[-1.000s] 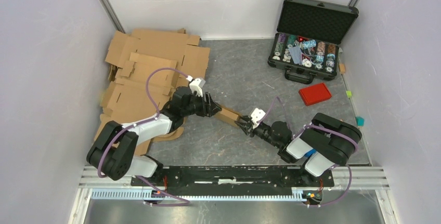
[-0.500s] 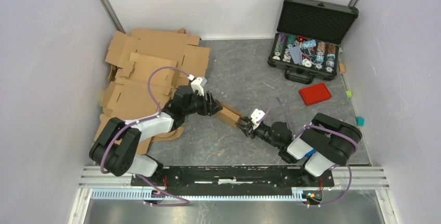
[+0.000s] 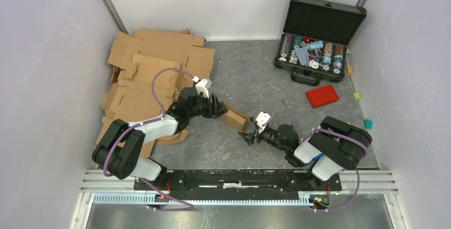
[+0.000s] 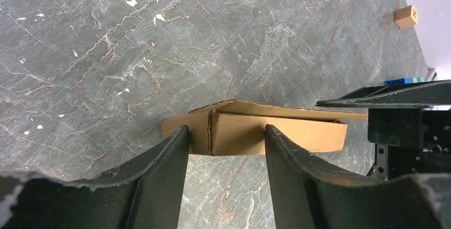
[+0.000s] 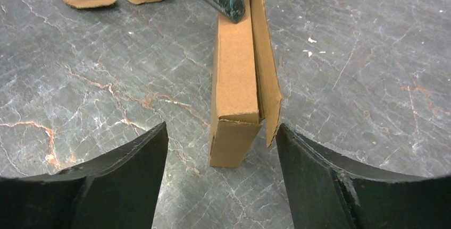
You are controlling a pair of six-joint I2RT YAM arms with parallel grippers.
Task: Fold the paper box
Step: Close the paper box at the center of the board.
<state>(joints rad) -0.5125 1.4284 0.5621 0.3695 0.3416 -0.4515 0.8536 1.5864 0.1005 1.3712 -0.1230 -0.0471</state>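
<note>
A stack of flat cardboard sheets (image 3: 149, 75) lies at the far left of the grey table (image 3: 250, 69). The left gripper (image 3: 217, 108) reaches from that stack's edge to the paper box (image 3: 234, 117). The paper box sits on the table near the centre, standing on a long narrow side with one flap raised alongside it. The left jaws are parted. Their fingertips (image 4: 173, 154) straddle the box's end nearer the stack (the box runs past both fingers, so it is not clamped between them). In the right wrist view one tip rests on the box's upper face. Just right of the box, the right gripper (image 3: 246, 136) has its jaws spread wide and holds nothing; it is close to the box's other end but apart from it. Well to the right lie a red lid (image 3: 322, 95) and, behind it, an open black case (image 3: 319, 32).
</note>
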